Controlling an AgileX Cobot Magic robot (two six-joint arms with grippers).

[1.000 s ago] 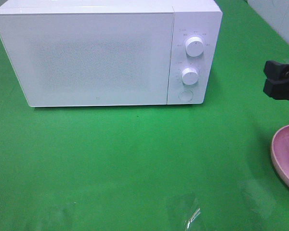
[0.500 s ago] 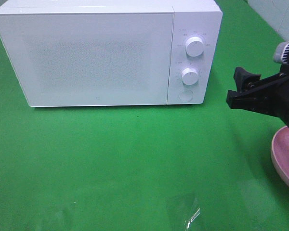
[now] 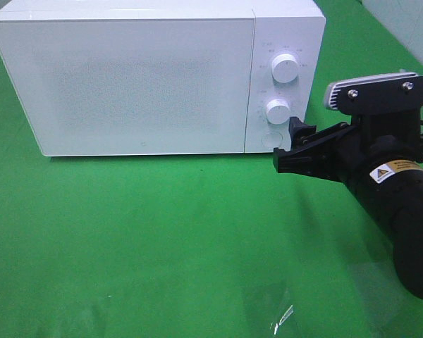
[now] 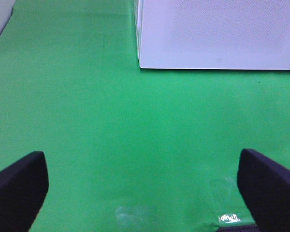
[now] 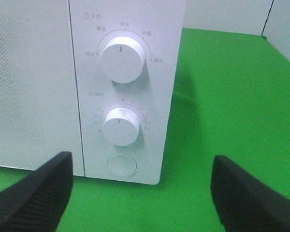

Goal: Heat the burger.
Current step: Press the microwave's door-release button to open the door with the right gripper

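Where the green cloth (image 3: 162, 232) lies nearest the high camera, a small clear scrap (image 3: 282, 317) glints on it. The left gripper (image 4: 144, 193) hangs above bare cloth with its jaws spread wide, facing the lower front edge of the white microwave (image 3: 141, 84). Farther in, the right gripper (image 3: 290, 146) reaches in from the right, jaws also wide apart, its tips just before the control panel's round button (image 3: 271, 139). Above the button sit the lower knob (image 3: 278, 111) and the upper knob (image 3: 285, 68). The microwave door is closed. Where the burger is cannot be told from these views.
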